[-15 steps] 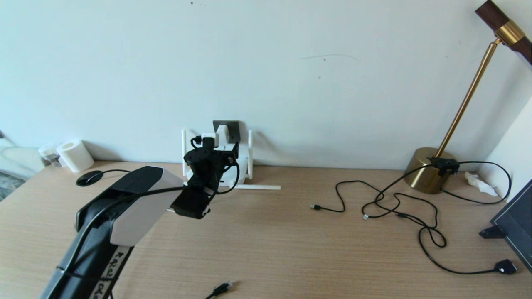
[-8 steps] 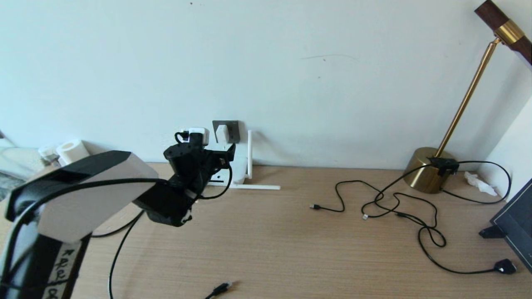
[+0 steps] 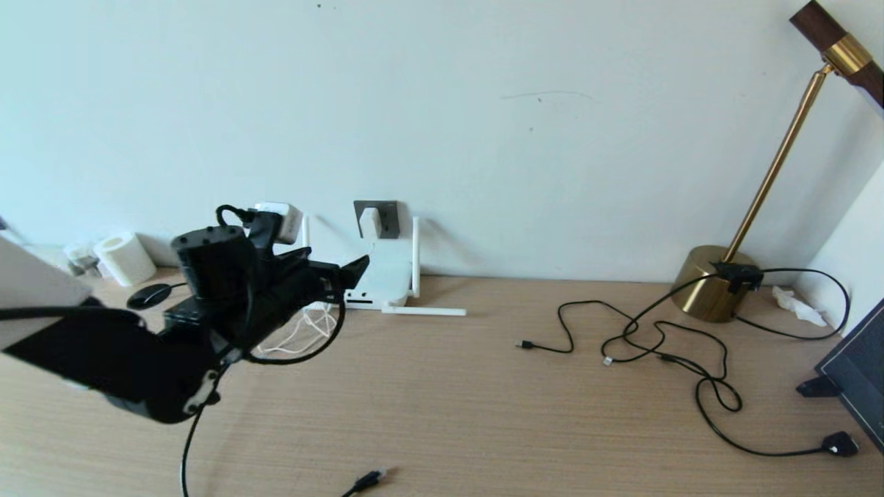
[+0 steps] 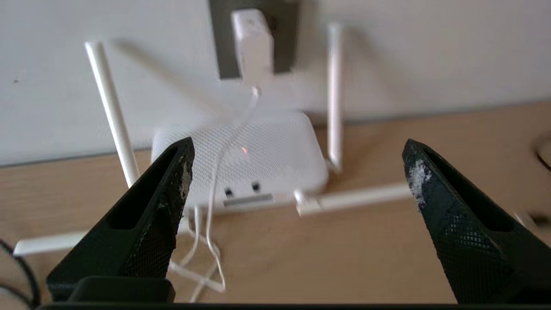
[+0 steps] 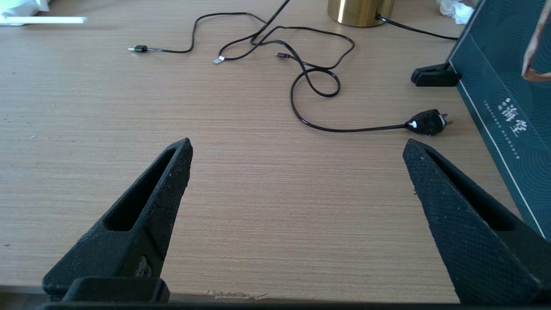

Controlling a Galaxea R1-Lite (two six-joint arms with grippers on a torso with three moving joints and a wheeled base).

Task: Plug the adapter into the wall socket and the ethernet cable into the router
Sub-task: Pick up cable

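The table (image 3: 483, 400) runs wide and bare-grained under everything, backed by a pale wall. Off to the right of it stands a brass lamp (image 3: 711, 283), with thin black cables (image 3: 663, 345) looping across the wood in front of its base and a dark teal box (image 5: 503, 107) at the far right edge.

The left gripper (image 4: 297, 172) hangs above the table with its jaws spread wide and nothing between them — they point toward the wall. Framed between the two jaws, and well apart from both, lies the router (image 4: 258, 159), flat on the table against the wall with its slim antennas up at either side and two lying flat along the wood. Beyond the router and above it, still in line with the gap of the jaws, is the wall socket (image 4: 284, 38), and the adapter (image 4: 252, 47) sits pushed into its face; its thin white cord (image 4: 215, 206) drops down over the router and coils on the table near the left-hand jaw.

The right gripper (image 5: 297, 172) is low over the near part of the table, jaws spread just as wide, holding nothing — only bare wood between them.

The ethernet cable (image 3: 366, 480) lies by the near edge of the table, its plug end free and well away from either pair of jaws.
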